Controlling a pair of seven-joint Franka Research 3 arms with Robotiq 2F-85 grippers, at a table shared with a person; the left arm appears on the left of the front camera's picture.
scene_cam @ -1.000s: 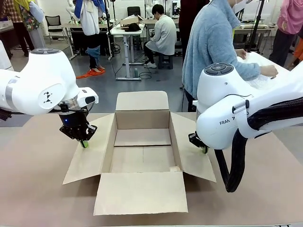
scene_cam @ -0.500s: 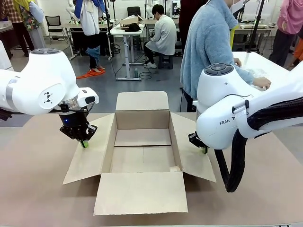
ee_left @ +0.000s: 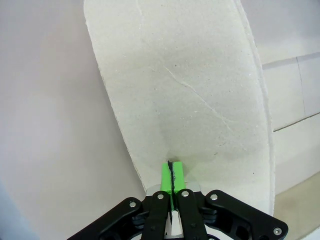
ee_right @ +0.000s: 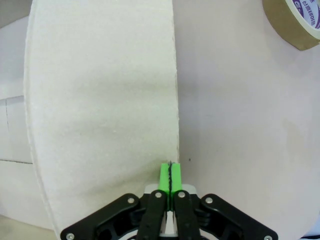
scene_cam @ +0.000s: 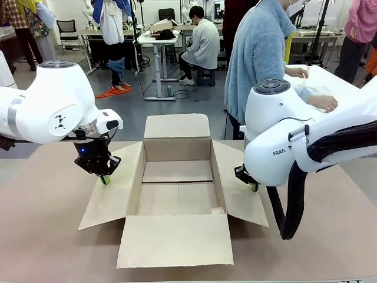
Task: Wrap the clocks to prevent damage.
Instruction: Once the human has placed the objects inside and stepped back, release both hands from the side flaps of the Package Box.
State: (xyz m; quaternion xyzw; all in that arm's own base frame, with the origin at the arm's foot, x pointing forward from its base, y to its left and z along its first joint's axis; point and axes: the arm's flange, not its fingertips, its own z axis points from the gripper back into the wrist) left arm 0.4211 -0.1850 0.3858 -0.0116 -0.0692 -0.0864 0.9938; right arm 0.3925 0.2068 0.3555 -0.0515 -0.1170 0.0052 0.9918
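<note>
Between two white robot arms, an open brown cardboard box (scene_cam: 177, 149) is seen spread flat-flapped on the tan table top (scene_cam: 47, 236). The left gripper (scene_cam: 104, 178) is pictured with its green pads (ee_left: 166, 175) clenched together on nothing. Its tips are set at the near edge of the box's left flap (ee_left: 190, 100), which runs out ahead of the fingers. The right gripper (scene_cam: 254, 186) is likewise closed empty, planted at the rim of the right flap (ee_right: 100, 100). A roll of brown packing tape (ee_right: 295, 22) lies well beyond its fingertips, off to one side.

Neither arm has shifted in the past second. Only the person in the pale blue fleece (scene_cam: 259, 53) has moved, one hand (scene_cam: 324, 103) drawn back across the white side table (scene_cam: 353, 88). Wrapping is judged to be at an early stage, with the box merely held ready. Where the clocks lie cannot be told.
</note>
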